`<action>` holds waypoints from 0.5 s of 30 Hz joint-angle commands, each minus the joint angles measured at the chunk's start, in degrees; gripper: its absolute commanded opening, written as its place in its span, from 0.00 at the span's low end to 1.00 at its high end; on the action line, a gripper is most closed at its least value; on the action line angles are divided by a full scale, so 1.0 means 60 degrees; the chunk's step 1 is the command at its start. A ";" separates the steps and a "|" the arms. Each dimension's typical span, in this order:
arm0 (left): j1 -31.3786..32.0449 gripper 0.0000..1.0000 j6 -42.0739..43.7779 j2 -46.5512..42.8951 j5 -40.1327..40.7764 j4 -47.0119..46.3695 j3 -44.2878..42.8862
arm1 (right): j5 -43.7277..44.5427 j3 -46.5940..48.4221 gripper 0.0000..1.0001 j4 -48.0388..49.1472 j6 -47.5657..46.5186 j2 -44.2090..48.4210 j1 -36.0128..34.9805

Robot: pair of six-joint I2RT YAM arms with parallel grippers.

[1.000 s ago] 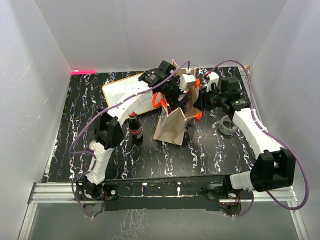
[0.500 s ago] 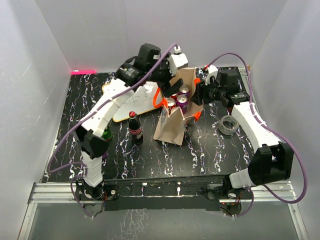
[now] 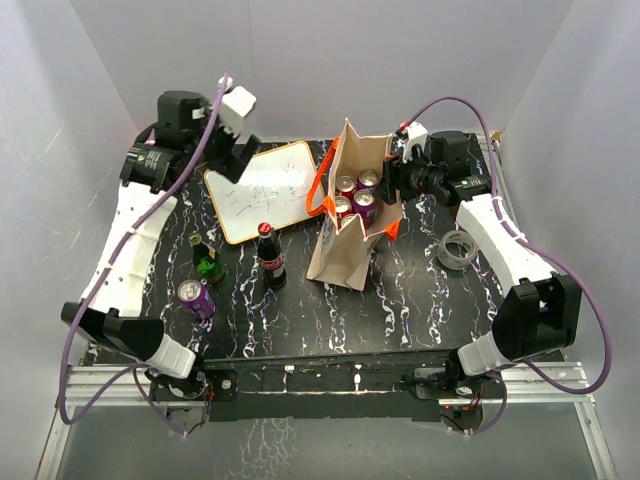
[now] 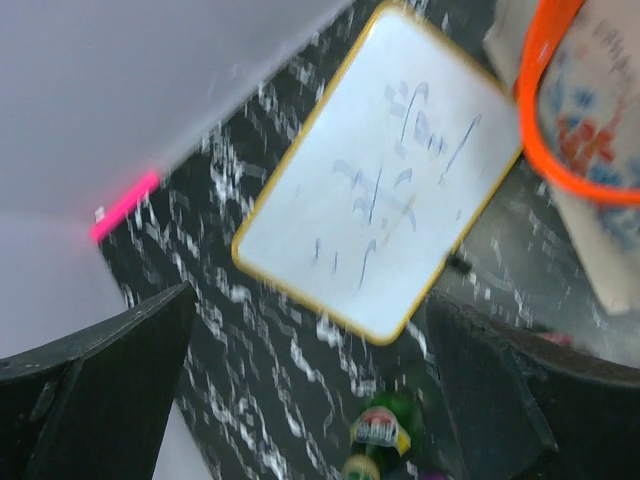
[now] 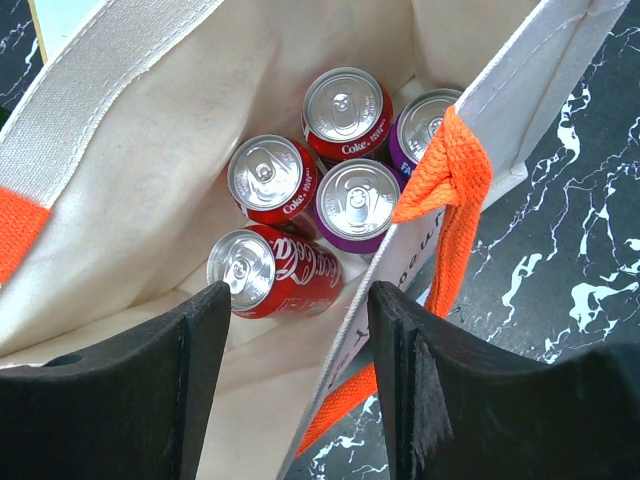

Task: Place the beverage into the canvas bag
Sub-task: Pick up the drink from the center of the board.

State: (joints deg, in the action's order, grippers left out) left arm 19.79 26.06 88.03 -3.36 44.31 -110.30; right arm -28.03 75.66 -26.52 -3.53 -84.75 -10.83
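Observation:
The canvas bag (image 3: 338,250) stands open mid-table, beige with orange handles (image 5: 450,190), and several drink cans (image 5: 348,105) rest inside; one red can (image 5: 275,270) lies tilted. My right gripper (image 5: 300,330) is open astride the bag's right wall (image 5: 505,95), one finger inside and one outside, gripping nothing. On the table left of the bag stand a cola bottle (image 3: 270,256), a green bottle (image 3: 207,262) and a purple can (image 3: 196,298). My left gripper (image 3: 235,150) hangs open and empty, high at the far left, over the whiteboard (image 4: 390,200) and the green bottle (image 4: 385,425).
A white board with a yellow-orange frame (image 3: 262,190) lies flat behind the bottles. A roll of tape (image 3: 455,250) sits right of the bag, under my right arm. White walls close in the table on three sides.
My left arm has swung up and away from over the bag to the far left, uncovering the green bottle and purple can. My right gripper's jaws have spread wider at the bag's rim.

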 commanded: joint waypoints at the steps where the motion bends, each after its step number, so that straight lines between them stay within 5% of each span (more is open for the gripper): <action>1: -0.0665 0.97 -0.0408 -0.1510 0.0209 0.1200 0.1126 | 0.0153 0.0520 0.60 0.0206 0.0122 0.0081 -0.0220; 15: -0.1457 0.97 0.0008 -0.5853 0.0507 0.4025 0.5879 | 0.0087 0.0421 0.60 0.0273 0.0136 -0.0073 -0.0602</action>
State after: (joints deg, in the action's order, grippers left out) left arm 11.42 25.96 54.52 -1.41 62.39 -80.71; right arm -26.68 75.66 -26.55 -3.03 -84.79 -13.41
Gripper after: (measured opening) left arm 0.970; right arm 0.602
